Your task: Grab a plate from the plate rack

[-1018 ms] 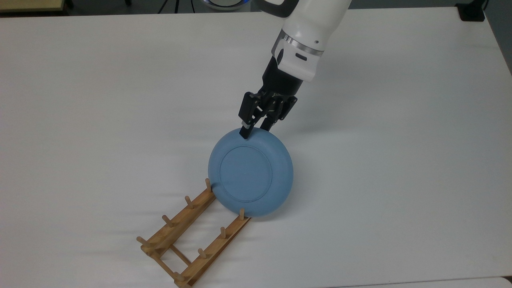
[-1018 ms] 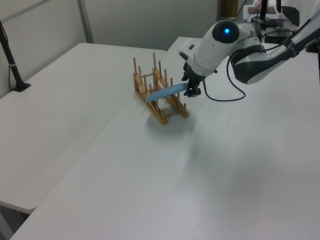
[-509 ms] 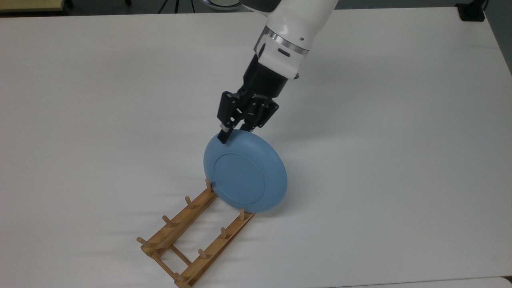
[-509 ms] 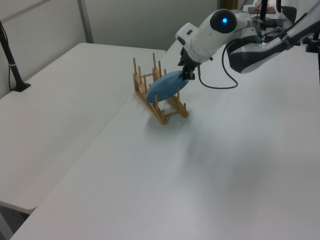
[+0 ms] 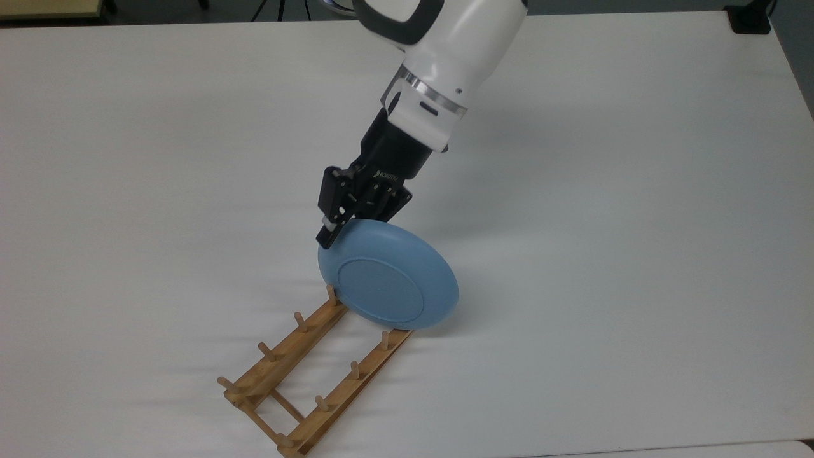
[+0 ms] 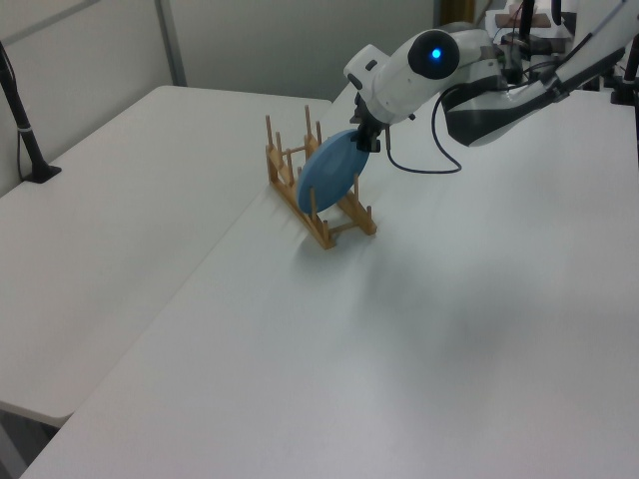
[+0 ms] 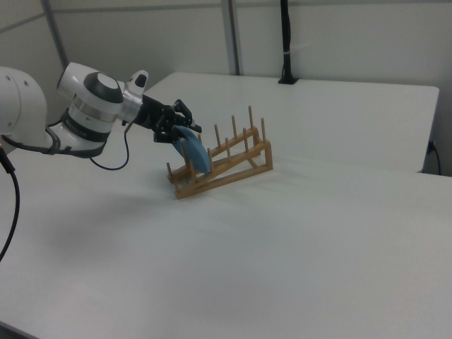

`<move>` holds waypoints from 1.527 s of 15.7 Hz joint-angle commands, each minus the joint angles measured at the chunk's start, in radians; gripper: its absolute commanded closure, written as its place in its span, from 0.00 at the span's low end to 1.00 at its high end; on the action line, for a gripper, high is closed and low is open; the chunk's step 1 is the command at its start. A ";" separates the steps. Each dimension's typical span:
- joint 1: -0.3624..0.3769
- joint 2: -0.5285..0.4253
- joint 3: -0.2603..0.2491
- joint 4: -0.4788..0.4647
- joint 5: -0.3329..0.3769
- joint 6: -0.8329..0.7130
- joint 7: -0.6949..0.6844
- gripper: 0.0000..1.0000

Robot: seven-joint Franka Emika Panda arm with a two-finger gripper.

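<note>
The white table (image 5: 636, 254) carries the plate rack (image 5: 311, 375) near the top view's bottom edge. My arm slants down, my fingers (image 5: 332, 230) closing on the rim of the light-blue plate (image 5: 388, 283), which stands tilted at the rack's end pegs, foot ring showing.

Even, diffuse light from above fills all three views — bright, without glare. The white table (image 5: 604, 191) reads slightly grey-blue. Soft, faint shadows lie beneath the plate (image 5: 388, 275) and the plate rack (image 5: 305, 375); a broad dim shadow of the arm (image 6: 519, 95) spreads across the tabletop. Focus is fairly sharp throughout — fine detail soft.
</note>
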 commanded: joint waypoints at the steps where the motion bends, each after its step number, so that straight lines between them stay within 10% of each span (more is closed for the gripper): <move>1: 0.005 0.026 -0.014 0.039 -0.029 0.002 0.034 0.71; 24: 0.011 0.014 -0.014 0.039 -0.029 0.002 0.117 1.00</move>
